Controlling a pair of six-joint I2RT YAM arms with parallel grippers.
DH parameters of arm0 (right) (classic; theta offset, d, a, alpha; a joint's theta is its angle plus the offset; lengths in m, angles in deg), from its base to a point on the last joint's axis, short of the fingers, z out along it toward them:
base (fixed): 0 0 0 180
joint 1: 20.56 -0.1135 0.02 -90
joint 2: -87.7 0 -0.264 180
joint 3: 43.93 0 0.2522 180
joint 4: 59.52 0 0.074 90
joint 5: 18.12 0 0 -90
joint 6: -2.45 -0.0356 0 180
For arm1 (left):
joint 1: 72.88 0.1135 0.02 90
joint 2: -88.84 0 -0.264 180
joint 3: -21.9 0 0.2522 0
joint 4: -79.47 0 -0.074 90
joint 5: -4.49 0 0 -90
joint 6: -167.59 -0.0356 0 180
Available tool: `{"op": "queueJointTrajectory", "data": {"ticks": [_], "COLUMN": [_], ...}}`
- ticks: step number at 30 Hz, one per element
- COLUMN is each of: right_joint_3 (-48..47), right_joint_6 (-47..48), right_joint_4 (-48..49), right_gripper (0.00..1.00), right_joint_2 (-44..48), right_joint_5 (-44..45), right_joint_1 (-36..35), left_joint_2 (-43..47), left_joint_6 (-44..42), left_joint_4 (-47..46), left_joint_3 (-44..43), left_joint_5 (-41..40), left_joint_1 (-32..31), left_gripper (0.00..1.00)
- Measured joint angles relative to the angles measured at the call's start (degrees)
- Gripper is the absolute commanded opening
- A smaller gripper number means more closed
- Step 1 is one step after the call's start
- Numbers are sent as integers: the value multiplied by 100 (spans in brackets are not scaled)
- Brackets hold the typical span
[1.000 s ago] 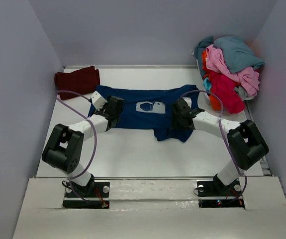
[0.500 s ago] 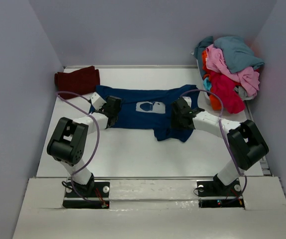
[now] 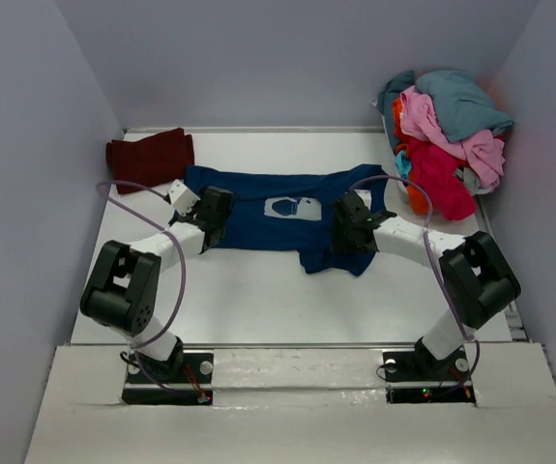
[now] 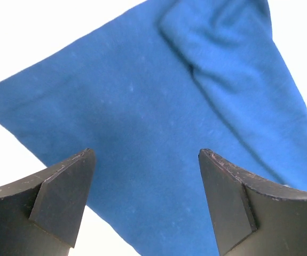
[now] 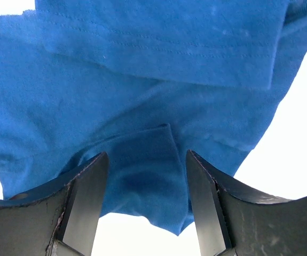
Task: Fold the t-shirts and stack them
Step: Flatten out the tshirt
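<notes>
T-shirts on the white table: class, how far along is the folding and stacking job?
Done: a dark maroon cloth t-shirt looks folded, far left. In hand: the navy blue printed t-shirt lies partly folded, the left arm's fingers and right arm's fingers open above it. Left: the heap of teal, pink, red and orange shirts, far right.

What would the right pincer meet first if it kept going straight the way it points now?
Most likely the navy blue t-shirt: the right pincer stands open, aimed at a raised fold of its cloth between the fingers. How near the cloth is cannot be told from the wrist view.
</notes>
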Motion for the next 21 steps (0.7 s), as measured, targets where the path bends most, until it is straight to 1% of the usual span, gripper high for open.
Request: {"op": "queueJointTrajectory", "data": {"ticks": [4, 8, 11, 14, 18, 21], "right_joint_3": [90, 90, 90, 90, 125, 186], "right_joint_6": [2, 42, 94, 140, 203, 236], "right_joint_4": [-7, -4, -4, 24, 142, 219], "right_gripper": [66, 66, 67, 67, 67, 67], "right_joint_2": [186, 363, 439, 485, 483, 483], "right_joint_5": [15, 35, 48, 48, 37, -15], "right_joint_1": [0, 0, 0, 0, 20, 92], "left_joint_2": [396, 293, 94, -258, -345, -348], "left_joint_6": [90, 55, -378, -1047, -1759, -2127], "left_joint_4": [518, 1606, 2199, 2651, 2852, 2787], "left_joint_3": [-138, -898, -1558, -2291, -2380, -2159], "left_joint_5": [-348, -719, -918, -1104, -1130, -1012], "left_joint_1": [0, 11, 26, 129, 396, 745], "left_gripper": [94, 97, 97, 98, 98, 98]}}
